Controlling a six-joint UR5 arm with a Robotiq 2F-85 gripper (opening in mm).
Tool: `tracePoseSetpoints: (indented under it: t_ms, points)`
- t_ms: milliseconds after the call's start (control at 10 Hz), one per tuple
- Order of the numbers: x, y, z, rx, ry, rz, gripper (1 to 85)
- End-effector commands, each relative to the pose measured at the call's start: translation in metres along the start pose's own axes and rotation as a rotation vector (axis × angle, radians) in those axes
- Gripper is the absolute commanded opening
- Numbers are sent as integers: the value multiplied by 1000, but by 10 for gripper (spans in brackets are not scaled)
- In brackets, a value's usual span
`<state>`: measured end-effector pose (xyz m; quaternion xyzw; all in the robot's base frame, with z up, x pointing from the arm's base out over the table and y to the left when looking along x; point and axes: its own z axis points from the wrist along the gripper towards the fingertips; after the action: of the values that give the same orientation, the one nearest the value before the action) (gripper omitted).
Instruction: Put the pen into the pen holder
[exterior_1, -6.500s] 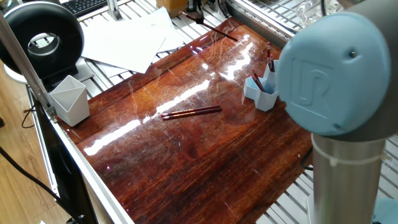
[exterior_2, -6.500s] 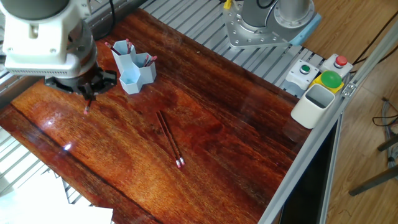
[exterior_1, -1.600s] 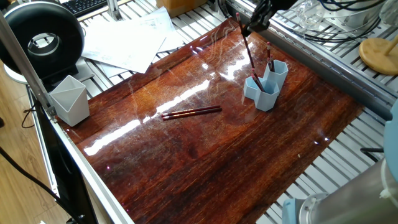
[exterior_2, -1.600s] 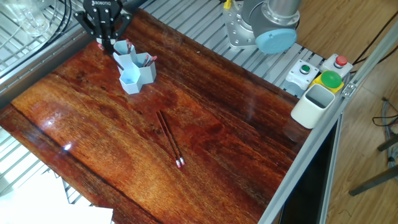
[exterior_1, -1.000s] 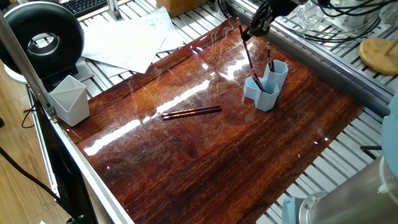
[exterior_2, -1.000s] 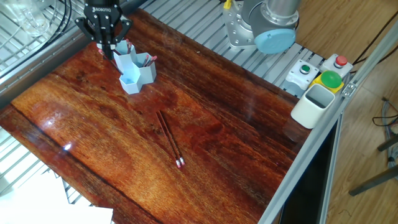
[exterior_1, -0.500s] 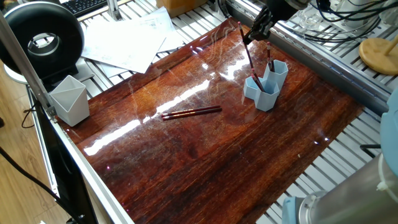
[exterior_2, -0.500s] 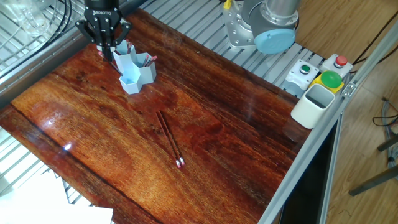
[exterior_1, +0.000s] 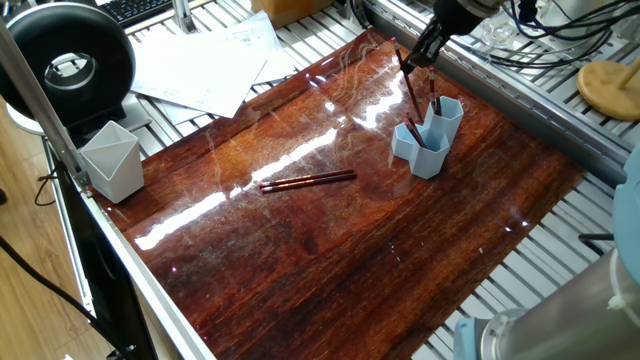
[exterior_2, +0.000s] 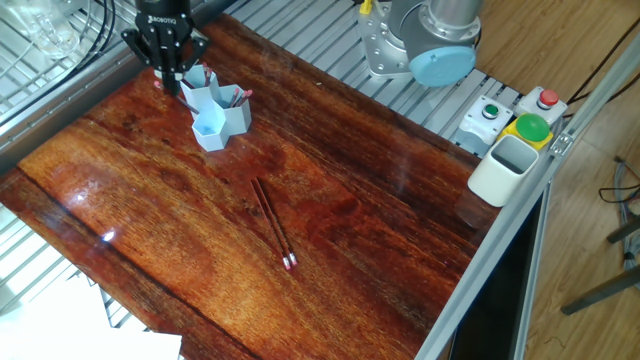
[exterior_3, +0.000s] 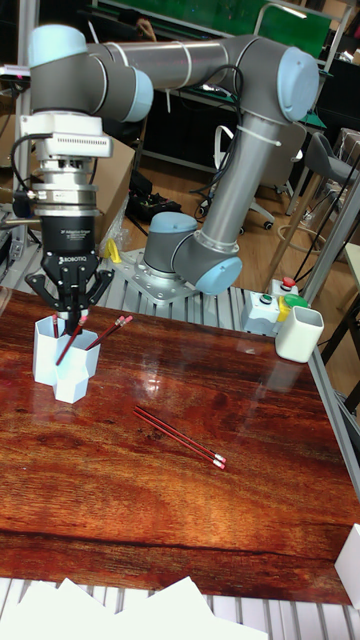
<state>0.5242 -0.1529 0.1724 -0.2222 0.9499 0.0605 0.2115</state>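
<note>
The light blue pen holder (exterior_1: 430, 152) (exterior_2: 212, 128) (exterior_3: 55, 375) stands near the far edge of the wooden table. My gripper (exterior_1: 413, 58) (exterior_2: 172, 80) (exterior_3: 72, 318) hangs directly over it, shut on a dark red pen (exterior_1: 410, 95) (exterior_3: 64, 345). That pen slants down, and its lower end is just above the rim of one of the holder's tubes. Other red pens (exterior_3: 110, 332) lean in the holder. Two more pens (exterior_1: 308, 181) (exterior_2: 273, 222) (exterior_3: 180, 438) lie side by side on the table's middle.
A pale grey-white angular cup (exterior_1: 112, 160) (exterior_2: 505, 170) (exterior_3: 298, 335) sits at the table's edge beside a button box (exterior_2: 530, 125). Loose papers (exterior_1: 205, 65) lie off one corner, near a black round device (exterior_1: 70, 60). The arm's base (exterior_2: 420, 40) is mounted behind the table.
The gripper has shifted a good way sideways over the holder with the pen still in it. The two pens on the table have not moved.
</note>
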Motion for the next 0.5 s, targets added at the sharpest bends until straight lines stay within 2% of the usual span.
tracePoseSetpoints:
  t_ms: [0,400]
  points:
    - [-3,-2,-2,4,-11,47,10]
    - [-11,-1,-8,5,-51,61,10]
